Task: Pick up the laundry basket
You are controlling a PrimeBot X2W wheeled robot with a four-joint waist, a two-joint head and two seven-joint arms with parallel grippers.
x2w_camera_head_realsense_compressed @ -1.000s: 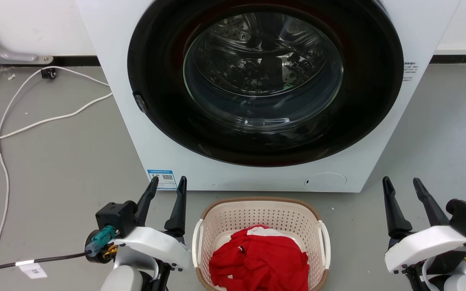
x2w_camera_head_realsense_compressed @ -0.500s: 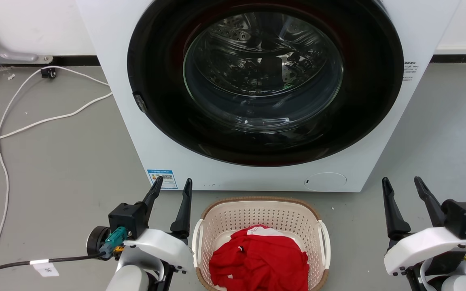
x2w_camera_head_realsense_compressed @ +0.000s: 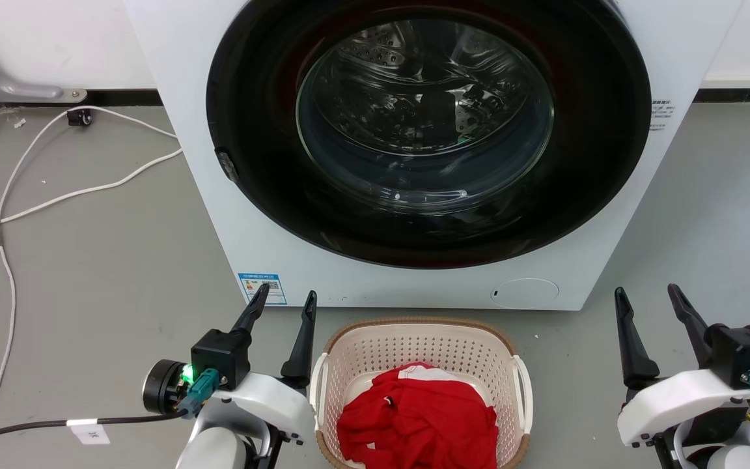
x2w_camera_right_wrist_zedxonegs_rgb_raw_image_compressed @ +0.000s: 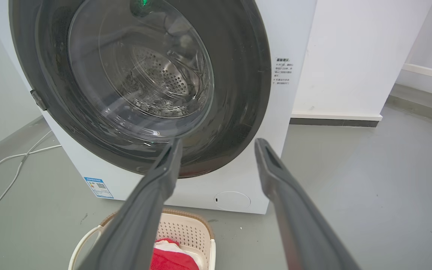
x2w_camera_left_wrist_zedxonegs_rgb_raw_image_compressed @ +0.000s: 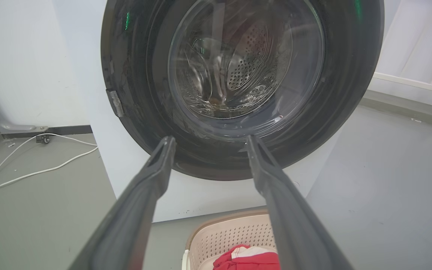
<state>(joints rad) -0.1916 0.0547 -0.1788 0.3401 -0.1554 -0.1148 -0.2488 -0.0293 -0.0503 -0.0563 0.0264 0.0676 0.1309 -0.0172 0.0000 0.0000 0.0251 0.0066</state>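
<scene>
The laundry basket point(x2w_camera_head_realsense_compressed: 417, 322) stands on the grey floor point(x2w_camera_head_realsense_compressed: 101, 260) just in front of the washing machine point(x2w_camera_head_realsense_compressed: 375, 286), between my 2 grippers, with a red garment point(x2w_camera_head_realsense_compressed: 417, 423) heaped inside. My left gripper point(x2w_camera_head_realsense_compressed: 287, 291) hovers well above the level of its left handle point(x2w_camera_head_realsense_compressed: 315, 391), fingers apart, holding nothing. My right gripper point(x2w_camera_head_realsense_compressed: 646, 290) hangs well off the basket's right side, fingers likewise apart and empty.
</scene>
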